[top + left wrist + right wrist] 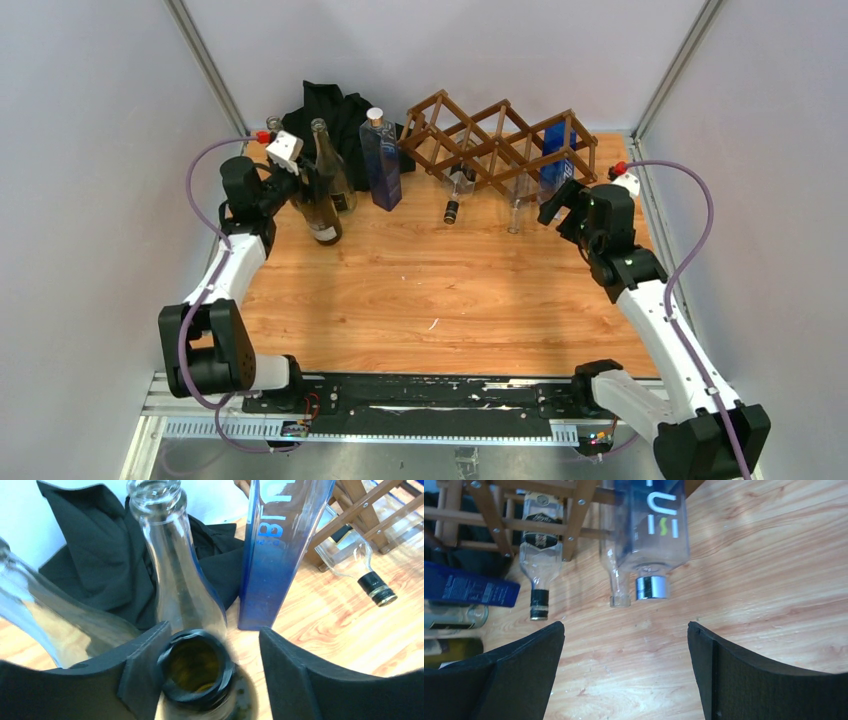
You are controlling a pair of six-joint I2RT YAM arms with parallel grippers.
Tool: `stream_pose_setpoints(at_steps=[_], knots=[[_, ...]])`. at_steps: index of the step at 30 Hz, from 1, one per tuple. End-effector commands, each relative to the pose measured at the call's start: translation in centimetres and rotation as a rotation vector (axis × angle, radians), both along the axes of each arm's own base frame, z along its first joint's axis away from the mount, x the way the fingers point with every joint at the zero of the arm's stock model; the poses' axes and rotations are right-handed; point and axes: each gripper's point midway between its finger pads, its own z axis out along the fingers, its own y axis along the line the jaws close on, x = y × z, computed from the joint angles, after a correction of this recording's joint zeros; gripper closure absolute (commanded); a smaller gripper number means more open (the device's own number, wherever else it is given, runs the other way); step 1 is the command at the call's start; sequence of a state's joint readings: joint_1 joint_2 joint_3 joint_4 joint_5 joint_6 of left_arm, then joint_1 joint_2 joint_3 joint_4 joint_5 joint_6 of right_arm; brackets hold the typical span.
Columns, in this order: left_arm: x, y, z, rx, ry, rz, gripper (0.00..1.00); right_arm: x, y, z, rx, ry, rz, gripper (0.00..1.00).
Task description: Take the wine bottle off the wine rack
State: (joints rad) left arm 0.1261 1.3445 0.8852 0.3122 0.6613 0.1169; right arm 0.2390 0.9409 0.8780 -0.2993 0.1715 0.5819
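Black pads of the right tool (625, 630) stand spread wide and empty, facing the silver cap (651, 587) of the square bottle (651, 525) lying in the wine rack (580, 510). Best, I judge, to centre on that cap end, miss the clear neck (616, 577) just beside it, and pull straight out along the cell. The left tool (215, 630) is parted around a dark bottle (197, 670).

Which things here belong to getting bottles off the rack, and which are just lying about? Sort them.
Job: wine rack; black-capped bottle, clear bottle and silver-capped blue bottle lying in it; dark bottle at the left end effector.
Lying about: black cloth; standing glass bottle; upright blue square bottle.
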Motion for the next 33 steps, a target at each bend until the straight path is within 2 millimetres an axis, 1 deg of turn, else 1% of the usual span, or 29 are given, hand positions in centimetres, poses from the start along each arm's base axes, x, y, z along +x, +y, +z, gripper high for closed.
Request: stream_pose_setpoints(at_steps=[1, 3, 4, 6, 7, 9, 11, 14, 17, 19, 23, 24, 25, 28, 31, 33], knots=[[-0.4, 1.0, 0.9, 0.026, -0.067, 0.047, 0.22, 0.5, -1.8, -0.3, 0.031, 0.033, -0.062, 0.04], [-0.8, 1.2, 0.9, 0.031, -0.071, 0.062, 0.16, 1.1, -2.4, -0.3, 0.041, 0.044, -0.083, 0.03], [-0.8, 1.4, 1.0, 0.035, -0.069, 0.071, 0.13, 1.5, -2.8, -0.7, 0.04, 0.061, -0.096, 0.04], [-1.1, 1.5, 0.9, 0.038, -0.046, 0.081, 0.03, 2.1, -3.3, -1.0, 0.045, 0.077, -0.112, 0.03], [-1.2, 1.6, 0.9, 0.037, -0.032, 0.087, 0.01, 2.5, -3.5, -1.2, 0.046, 0.086, -0.119, 0.03], [-1.3, 1.9, 0.8, 0.038, 0.01, 0.108, 0.0, 3.4, -4.2, -1.5, 0.048, 0.097, -0.137, 0.03], [-1.2, 2.4, 1.4, 0.057, 0.045, 0.127, 0.0, 4.5, -4.7, -1.5, 0.055, 0.098, -0.147, 0.03], [-1.5, 3.3, 2.0, 0.1, 0.13, 0.165, 0.0, 6.3, -4.5, -1.5, 0.067, 0.088, -0.123, 0.03], [-2.7, 4.1, 3.2, 0.146, 0.19, 0.2, 0.0, 8.2, -4.4, -1.8, 0.067, 0.1, -0.103, 0.03], [-3.4, 4.6, 4.6, 0.177, 0.195, 0.216, 0.0, 9.3, -4.4, -2.3, 0.067, 0.113, -0.093, 0.03], [-5.3, 4.5, 6.6, 0.214, 0.224, 0.207, 0.0, 11.1, -3.0, -3.9, 0.104, 0.145, -0.024, 0.03], [-5.7, 4.5, 7.0, 0.218, 0.231, 0.202, 0.0, 11.5, -3.9, -4.4, 0.112, 0.157, -0.04, 0.03], [-6.1, 4.2, 7.7, 0.218, 0.234, 0.189, 0.0, 11.8, -4.2, -4.8, 0.12, 0.163, -0.045, 0.03], [-7.2, 3.5, 8.0, 0.216, 0.265, 0.143, 0.0, 12.5, -4.3, -5.7, 0.142, 0.164, -0.036, 0.03], [-7.8, 2.8, 8.7, 0.204, 0.263, 0.113, 0.0, 12.7, -4.3, -6.5, 0.149, 0.17, -0.022, 0.04], [-8.2, 2.5, 8.9, 0.198, 0.261, 0.094, 0.0, 12.9, -4.3, -6.8, 0.158, 0.162, -0.012, 0.06]])
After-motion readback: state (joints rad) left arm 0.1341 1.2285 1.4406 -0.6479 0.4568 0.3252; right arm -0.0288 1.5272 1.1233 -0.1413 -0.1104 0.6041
